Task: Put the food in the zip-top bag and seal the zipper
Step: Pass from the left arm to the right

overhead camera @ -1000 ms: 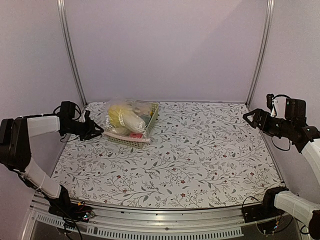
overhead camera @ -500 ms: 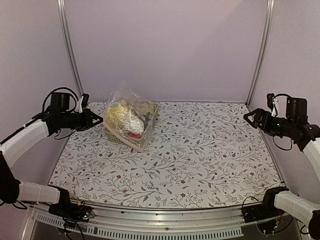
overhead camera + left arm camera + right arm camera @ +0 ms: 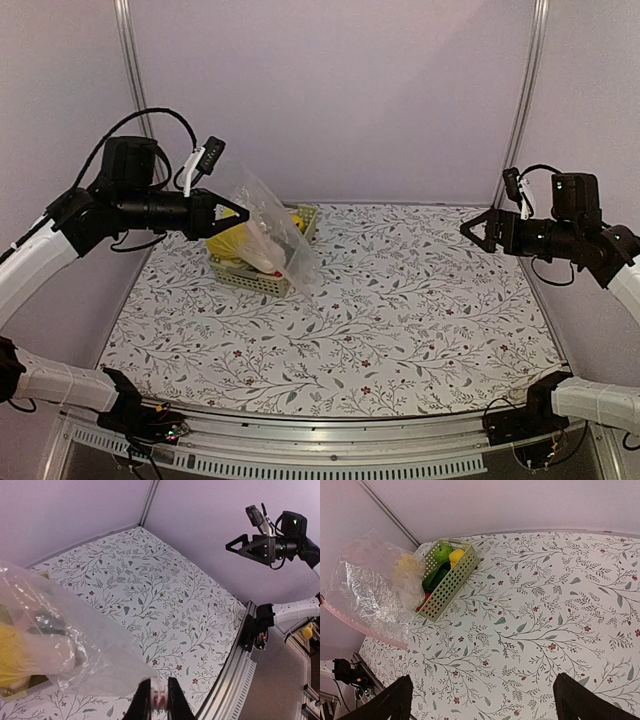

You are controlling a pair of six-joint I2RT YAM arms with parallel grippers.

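Above and left of the basket (image 3: 451, 582), my left jaws are pinched on a corner of the bag (image 3: 268, 222). It hangs limp over the food (image 3: 442, 555) in the basket. A second ago it lay draped there. The film is thin and slippery, so I'd hold the stiffer zipper (image 3: 365, 625). Well right of the basket, my right jaws stand wide and empty.

Smooth white rounded plastic shells cover the left arm (image 3: 35, 262) and the right arm (image 3: 628, 288), joined by matte black motor housings. A thin black cable (image 3: 150, 112) loops over the left wrist. The black wedge-shaped left gripper (image 3: 241, 212) matches the right gripper (image 3: 470, 229); 2 black bases sit below.
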